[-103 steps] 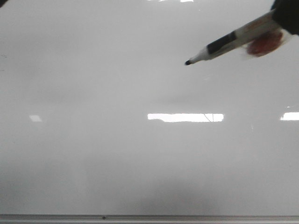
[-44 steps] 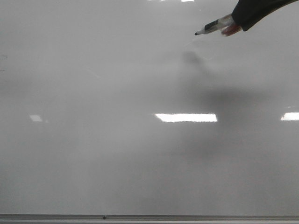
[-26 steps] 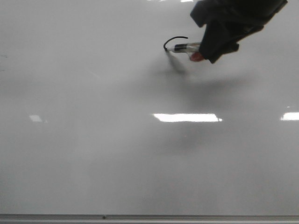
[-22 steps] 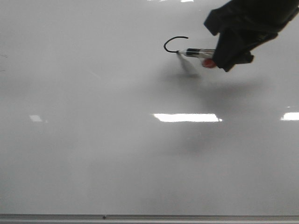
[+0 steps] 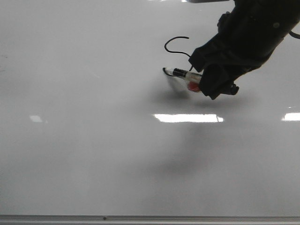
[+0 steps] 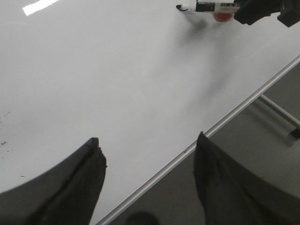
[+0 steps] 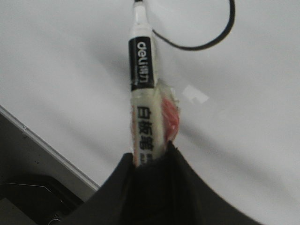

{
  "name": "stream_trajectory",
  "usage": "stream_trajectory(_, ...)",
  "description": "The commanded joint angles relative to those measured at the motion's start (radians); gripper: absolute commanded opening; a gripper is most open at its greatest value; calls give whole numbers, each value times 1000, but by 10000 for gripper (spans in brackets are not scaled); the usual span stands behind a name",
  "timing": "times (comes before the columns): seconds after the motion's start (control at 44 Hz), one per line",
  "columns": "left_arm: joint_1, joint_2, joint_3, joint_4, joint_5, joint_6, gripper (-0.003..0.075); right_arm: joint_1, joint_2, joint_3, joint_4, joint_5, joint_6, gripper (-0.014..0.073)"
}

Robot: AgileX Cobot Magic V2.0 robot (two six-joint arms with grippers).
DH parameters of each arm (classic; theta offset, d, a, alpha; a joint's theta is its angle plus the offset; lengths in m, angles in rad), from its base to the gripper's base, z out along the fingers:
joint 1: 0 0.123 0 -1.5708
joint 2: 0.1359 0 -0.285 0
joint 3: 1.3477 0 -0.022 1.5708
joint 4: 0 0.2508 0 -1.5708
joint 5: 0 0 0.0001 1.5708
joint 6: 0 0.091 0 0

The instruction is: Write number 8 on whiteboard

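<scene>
The whiteboard (image 5: 93, 140) fills the front view, glossy pale grey. My right gripper (image 5: 207, 82) is shut on a white marker with a black band (image 5: 180, 73). The marker's tip touches the board at the lower end of a thin black curved stroke (image 5: 174, 40), an open hook and not a closed figure eight. The right wrist view shows the marker (image 7: 140, 70) standing out of the shut gripper (image 7: 150, 161), with the stroke (image 7: 206, 44) beside its tip. My left gripper (image 6: 147, 145) is open and empty over the board's near frame edge (image 6: 234, 117).
The grey metal frame edge (image 5: 150, 218) runs along the bottom of the front view. Bright rectangular light reflections (image 5: 187, 118) lie on the board. Beyond the edge, the left wrist view shows a grey surface (image 6: 262, 159) and a thin metal bar (image 6: 279, 110).
My right gripper brought the marker down onto the board and drew a hook. In the last half second the tip moved down and left, lengthening the stroke.
</scene>
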Motion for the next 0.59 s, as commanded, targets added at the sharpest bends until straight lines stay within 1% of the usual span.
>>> stream_trajectory(0.0,1,-4,-24,-24,-69,-8,411,-56,-33,-85,-1,-2,6,-109)
stream_trajectory(0.091,1,-4,-24,-24,-69,-8,411,-94,-52,-110,-1,40,5,-109)
stream_trajectory(0.182,1,-4,-24,-24,-69,-8,411,-89,-66,-113,-1,28,3,-109)
stream_trajectory(0.273,1,-4,-24,-24,-80,-8,411,-44,-67,-113,-1,5,-18,-109)
stream_trajectory(0.364,1,-4,-24,-24,-97,7,411,-2,-97,-112,-1,37,-50,-109)
stream_trajectory(0.432,-1,-4,-24,-34,-97,61,411,30,-151,-100,-1,96,-99,-109)
stream_trajectory(0.569,-32,22,-29,-108,-73,188,411,116,-300,-33,-1,235,-196,-109)
